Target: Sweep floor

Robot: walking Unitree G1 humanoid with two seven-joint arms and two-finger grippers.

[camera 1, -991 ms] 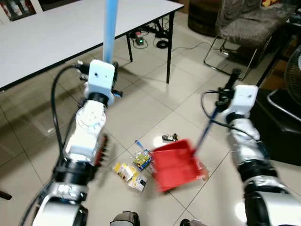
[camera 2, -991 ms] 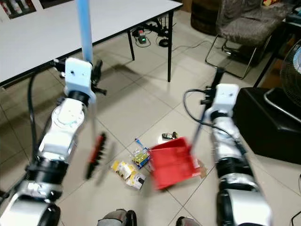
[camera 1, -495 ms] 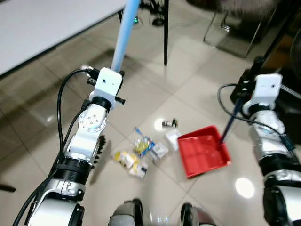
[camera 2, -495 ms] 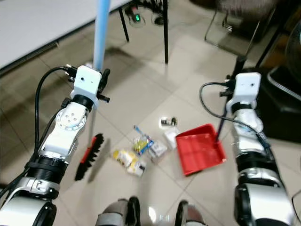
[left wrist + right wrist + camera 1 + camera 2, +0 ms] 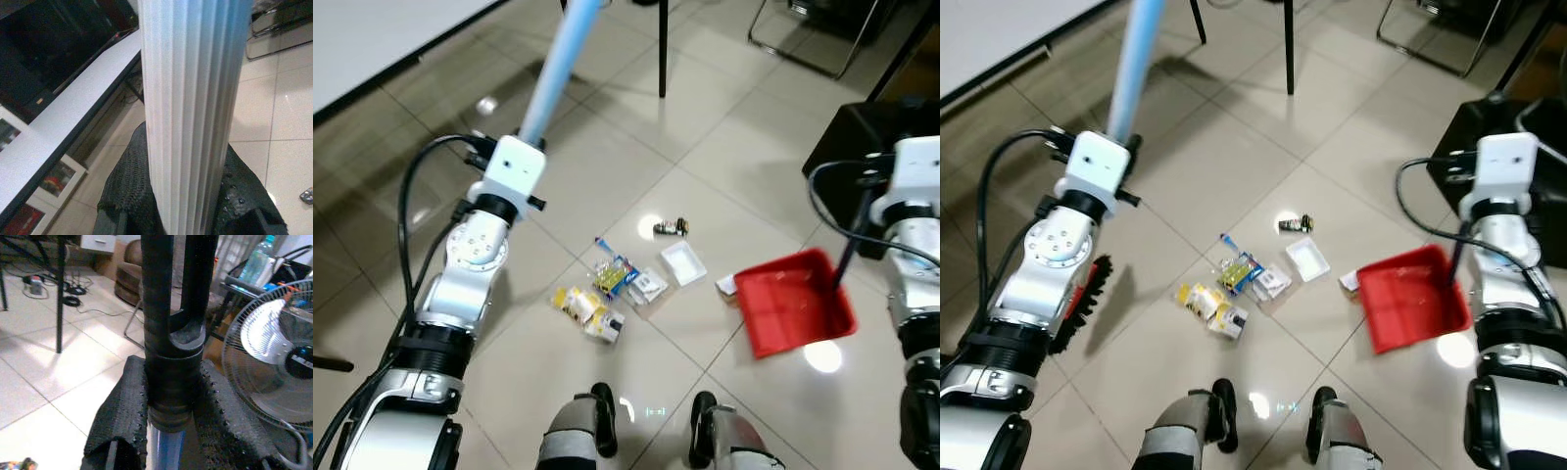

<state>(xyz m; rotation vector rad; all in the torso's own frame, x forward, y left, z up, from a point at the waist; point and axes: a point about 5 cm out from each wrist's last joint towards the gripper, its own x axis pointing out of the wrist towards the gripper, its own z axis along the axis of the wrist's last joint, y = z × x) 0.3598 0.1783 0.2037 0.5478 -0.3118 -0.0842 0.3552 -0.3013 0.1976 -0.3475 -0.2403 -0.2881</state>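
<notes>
My left gripper (image 5: 191, 198) is shut on the pale blue broom handle (image 5: 551, 83), which slants up past the left wrist. The broom head (image 5: 1084, 302), red with black bristles, hangs just above the tiles beside my left arm. Several litter wrappers (image 5: 604, 297), a small white box (image 5: 683, 263) and a small dark item (image 5: 670, 227) lie scattered on the floor in front of me. To their right sits the red dustpan (image 5: 795, 304), mouth toward the litter with a scrap (image 5: 725, 285) at its lip. My right gripper (image 5: 171, 423) is shut on the dustpan's dark handle (image 5: 846, 257).
A white table (image 5: 372, 44) with a black leg (image 5: 663, 54) stands ahead on the left. A black box (image 5: 854, 147) sits at the right beside the right arm, with chair legs (image 5: 803, 39) beyond it and a fan (image 5: 274, 357) nearby. My feet (image 5: 597, 436) are just behind the litter.
The view has tilted down toward the floor. The dustpan has slid right, away from the litter, uncovering the white box. The broom head has swung out to the left.
</notes>
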